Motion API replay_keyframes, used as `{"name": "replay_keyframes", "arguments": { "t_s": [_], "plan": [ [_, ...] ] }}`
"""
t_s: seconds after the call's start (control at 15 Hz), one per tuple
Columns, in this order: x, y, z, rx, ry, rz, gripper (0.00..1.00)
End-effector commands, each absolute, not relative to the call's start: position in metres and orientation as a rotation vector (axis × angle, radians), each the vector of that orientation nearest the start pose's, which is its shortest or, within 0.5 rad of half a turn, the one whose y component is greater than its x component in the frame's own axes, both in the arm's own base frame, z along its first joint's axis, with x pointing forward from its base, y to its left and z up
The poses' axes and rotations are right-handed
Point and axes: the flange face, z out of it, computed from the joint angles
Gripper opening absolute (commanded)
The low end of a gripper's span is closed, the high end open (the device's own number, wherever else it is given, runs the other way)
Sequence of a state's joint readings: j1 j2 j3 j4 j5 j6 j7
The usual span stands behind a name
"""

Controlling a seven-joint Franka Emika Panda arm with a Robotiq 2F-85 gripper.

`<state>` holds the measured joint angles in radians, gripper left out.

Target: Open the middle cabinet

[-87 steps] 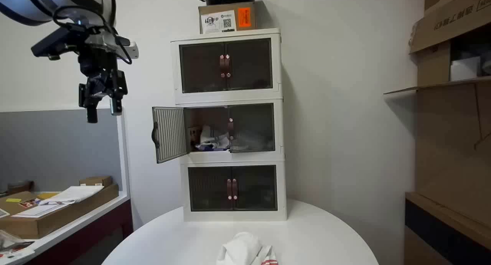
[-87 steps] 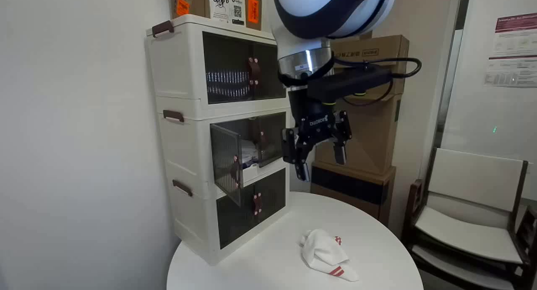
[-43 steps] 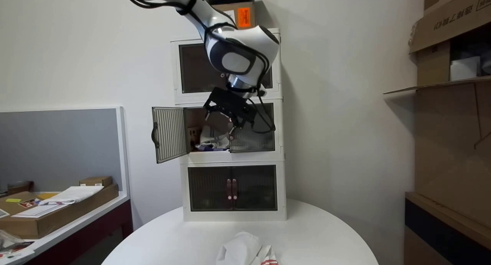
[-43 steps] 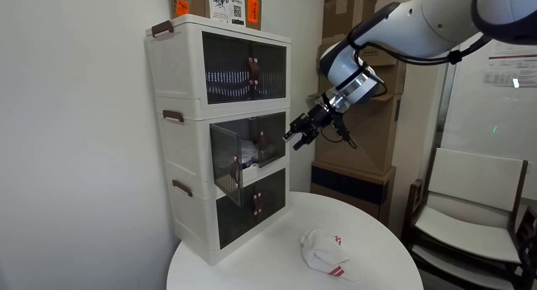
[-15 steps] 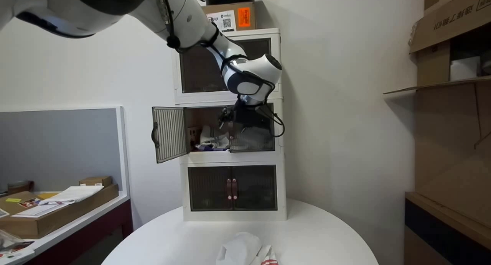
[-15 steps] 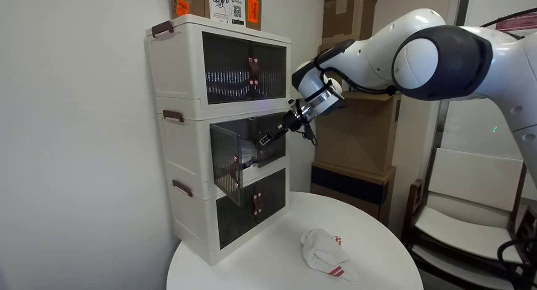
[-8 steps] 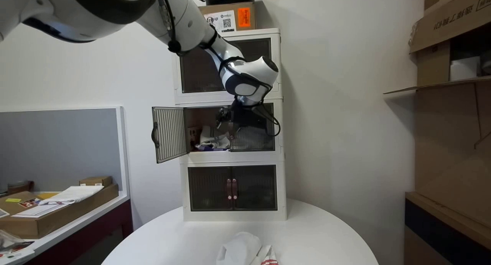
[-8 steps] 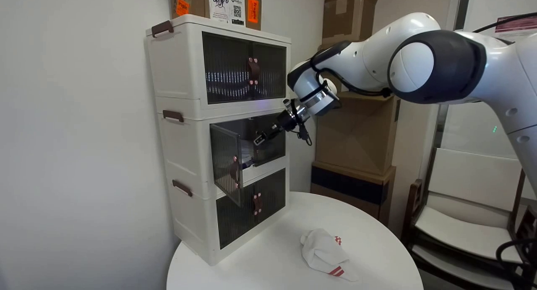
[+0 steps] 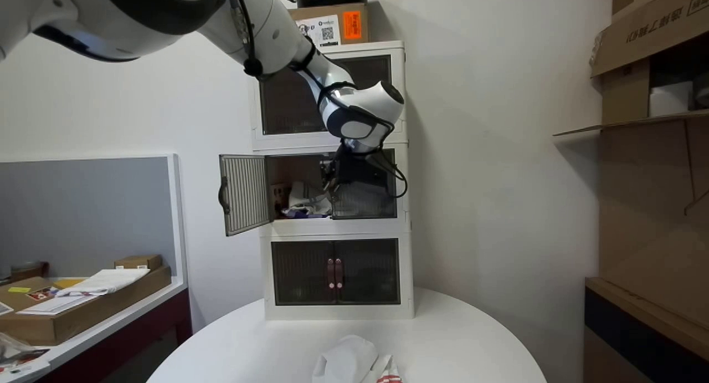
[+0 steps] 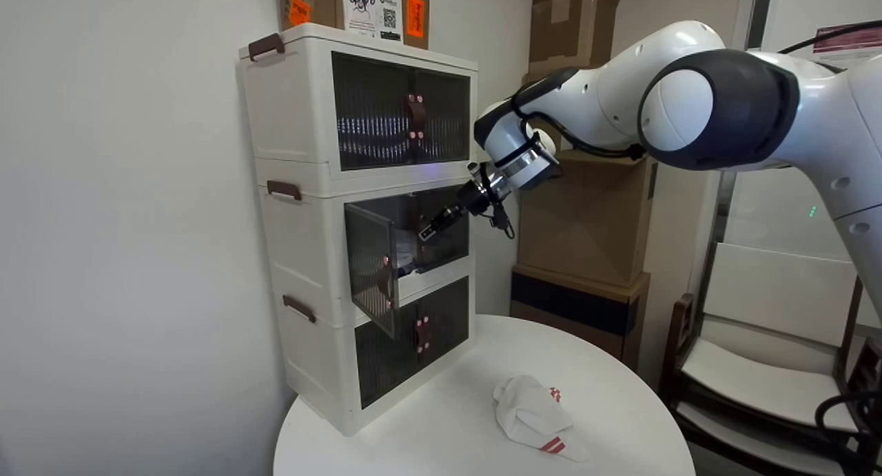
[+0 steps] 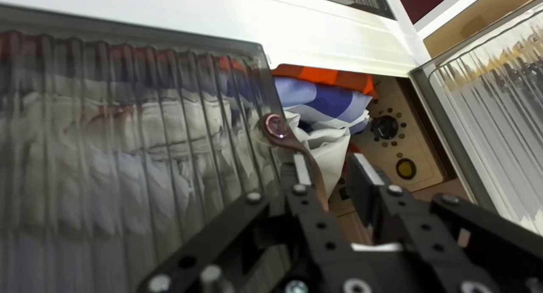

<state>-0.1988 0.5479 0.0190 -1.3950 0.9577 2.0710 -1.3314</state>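
Middle cabinet [image 9: 332,226], centre of the white three-unit stack [image 10: 400,178]. Hand [image 11: 334,170] — part-way spread, brown strap handle [image 11: 301,146] running within the gap, contact unclear. Tinted ribbed door [image 11: 140,149] bearing the strap: closed or nearly so; its twin [image 9: 246,194], swung open. Current step, as judged: taking hold for the remaining door; next, close on the strap and pull outward along the hinge arc. Round white table [image 9: 454,338] beneath, with red-striped white cloth [image 10: 530,414]. Room: cardboard boxes [image 10: 586,221], white-padded chair [image 10: 775,379].

In the wrist view, the gripper [image 11: 335,169] (cropped below) partly hides the door handle [image 11: 299,145].
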Motion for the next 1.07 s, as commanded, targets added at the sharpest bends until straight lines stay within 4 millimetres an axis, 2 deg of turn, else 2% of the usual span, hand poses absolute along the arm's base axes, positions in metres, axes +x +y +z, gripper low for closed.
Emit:
{"name": "replay_keyframes", "arguments": {
  "t_s": [0.0, 0.13, 0.4, 0.67, 0.73, 0.87, 1.0],
  "plan": [
    [0.709, -0.085, 0.424, -2.256, -0.869, -0.855, 0.00],
    [0.696, -0.085, 0.423, -2.245, -0.867, -0.825, 0.00],
    [0.651, -0.093, 0.419, -2.256, -0.843, -0.757, 0.01],
    [0.618, -0.128, 0.426, -2.332, -0.742, -0.791, 0.01],
    [0.613, -0.139, 0.429, -2.367, -0.705, -0.802, 0.27],
    [0.604, -0.156, 0.435, -2.426, -0.642, -0.841, 0.34],
    [0.596, -0.167, 0.442, -2.465, -0.595, -0.878, 0.51]
  ]
}}
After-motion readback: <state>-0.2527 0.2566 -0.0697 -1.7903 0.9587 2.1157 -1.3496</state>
